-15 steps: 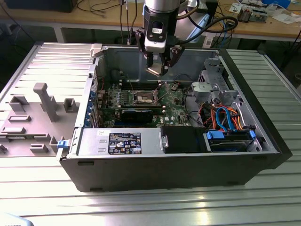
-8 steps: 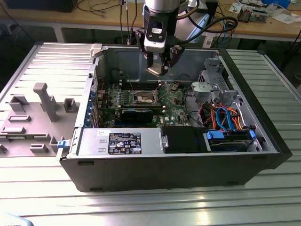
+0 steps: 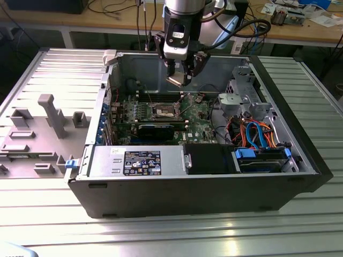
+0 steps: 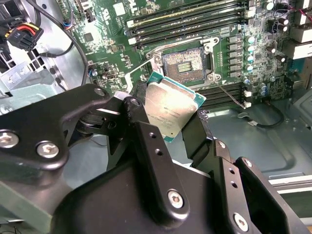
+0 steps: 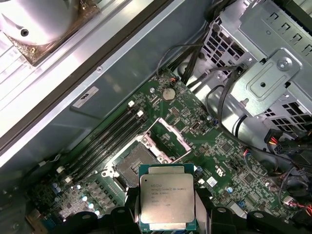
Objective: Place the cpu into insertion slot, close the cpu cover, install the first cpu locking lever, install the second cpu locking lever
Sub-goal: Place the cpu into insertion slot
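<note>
A: Where's your cpu (image 5: 167, 202) now?
B: Gripped. Your gripper (image 3: 179, 81) is clenched on its edges, holding it in the air over the open case (image 3: 187, 194), above the board (image 3: 199, 115).
A: And the slot (image 5: 132, 168)?
B: Bare, with its dark centre showing, beside the memory slots (image 5: 109, 134). The cover (image 5: 169, 138) is swung up off it, and the cpu hangs apart from it.

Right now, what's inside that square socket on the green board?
Nothing yet: the insertion slot shows only its dark centre and fine contacts. The cpu is held in the end effector, clear of it. In the first wrist view the cpu hides one slot corner.
</note>
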### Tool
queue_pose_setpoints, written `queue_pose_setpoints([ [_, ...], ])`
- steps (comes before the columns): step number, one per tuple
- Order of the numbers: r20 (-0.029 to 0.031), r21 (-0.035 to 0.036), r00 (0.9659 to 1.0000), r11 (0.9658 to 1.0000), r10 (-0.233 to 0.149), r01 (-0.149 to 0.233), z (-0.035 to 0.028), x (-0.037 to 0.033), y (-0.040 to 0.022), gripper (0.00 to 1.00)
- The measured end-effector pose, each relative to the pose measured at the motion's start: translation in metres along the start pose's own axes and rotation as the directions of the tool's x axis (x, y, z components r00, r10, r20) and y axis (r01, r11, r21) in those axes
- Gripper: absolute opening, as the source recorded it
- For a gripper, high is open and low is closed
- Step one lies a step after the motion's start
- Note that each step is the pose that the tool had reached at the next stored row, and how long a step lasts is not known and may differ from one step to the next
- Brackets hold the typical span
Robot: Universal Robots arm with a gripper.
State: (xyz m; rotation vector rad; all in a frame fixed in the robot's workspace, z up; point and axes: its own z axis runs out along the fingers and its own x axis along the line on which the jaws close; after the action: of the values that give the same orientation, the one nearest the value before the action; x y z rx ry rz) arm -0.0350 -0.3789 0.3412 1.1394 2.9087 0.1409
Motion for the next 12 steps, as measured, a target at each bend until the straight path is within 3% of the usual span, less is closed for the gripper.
queue_pose_setpoints([
  [12,0.0017,-0.0004,0.9998,0.9998,0.020,-0.020,0.0001,0.0000,0.0000,0.54],
])
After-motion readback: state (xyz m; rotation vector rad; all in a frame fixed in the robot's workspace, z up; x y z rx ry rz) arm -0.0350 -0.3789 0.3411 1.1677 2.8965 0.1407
